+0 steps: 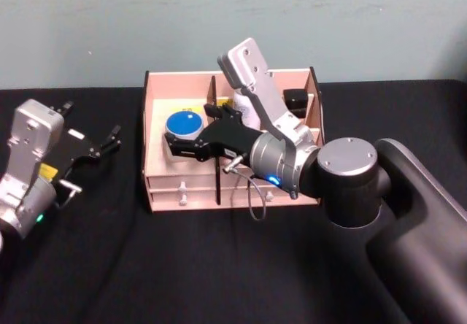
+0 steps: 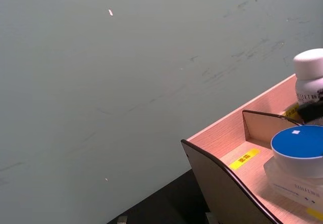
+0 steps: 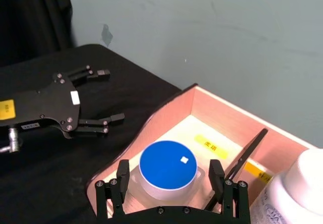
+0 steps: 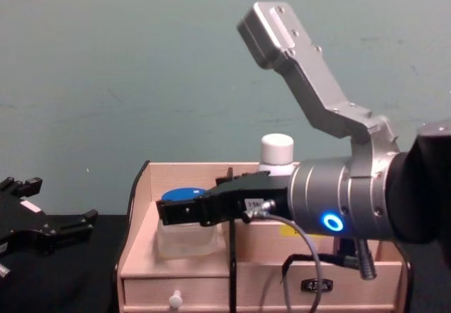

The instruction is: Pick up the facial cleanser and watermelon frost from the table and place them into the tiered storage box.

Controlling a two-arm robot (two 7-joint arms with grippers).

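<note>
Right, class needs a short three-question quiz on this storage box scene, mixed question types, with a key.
1. True or false: the right pincer is open, its fingers either side of the blue-lidded jar.
2. Where does the blue-lidded jar sit? A) on the black table B) in the tiered storage box's left compartment C) in the drawer
3. Fill in: the left pincer hovers over the black ____.

Key: 1 true; 2 B; 3 table.
</note>
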